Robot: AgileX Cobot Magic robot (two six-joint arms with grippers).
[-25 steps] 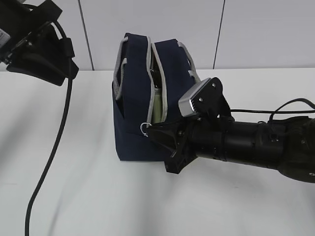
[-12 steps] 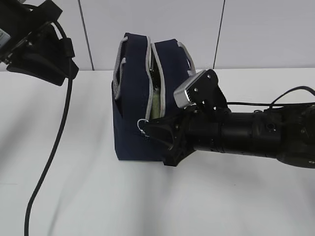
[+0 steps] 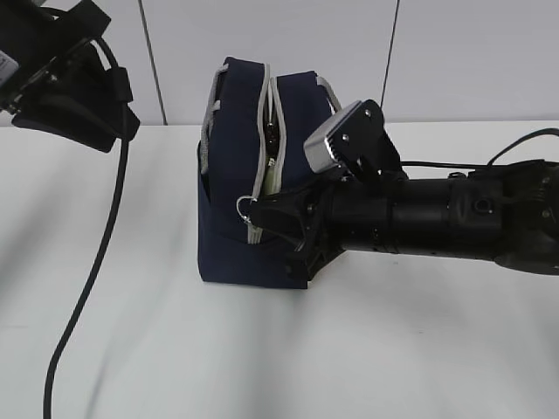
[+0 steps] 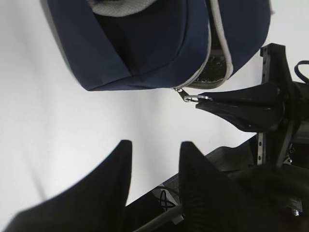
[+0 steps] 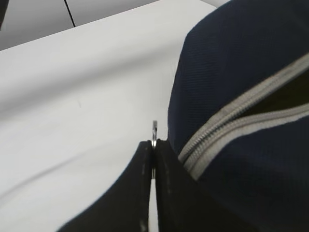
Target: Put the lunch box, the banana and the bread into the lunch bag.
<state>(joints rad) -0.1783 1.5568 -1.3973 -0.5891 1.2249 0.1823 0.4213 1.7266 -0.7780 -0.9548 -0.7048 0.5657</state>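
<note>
The navy lunch bag (image 3: 229, 179) stands on the white table, its grey zipper (image 3: 262, 131) partly apart along the top and near side. My right gripper (image 3: 258, 212) is shut on the zipper's ring pull (image 3: 244, 207), low on the bag's near side; the ring (image 5: 154, 128) sticks out past the pinched fingertips (image 5: 145, 151). A pale strip (image 3: 273, 175) shows in the gap; I cannot tell what it is. The lunch box, banana and bread are hidden. My left gripper (image 4: 153, 146) hangs open and empty above the table, apart from the bag (image 4: 140, 43).
The left arm (image 3: 61, 78) is raised at the upper left, and its black cable (image 3: 98, 262) hangs down to the table's front. A grey panelled wall (image 3: 454, 52) stands behind the table. The right arm (image 3: 437, 229) stretches across the right side.
My right gripper has moved left and slightly up with the ring pull in it. The zipper gap has narrowed and the bag has slid a little left. The left arm has not moved.
</note>
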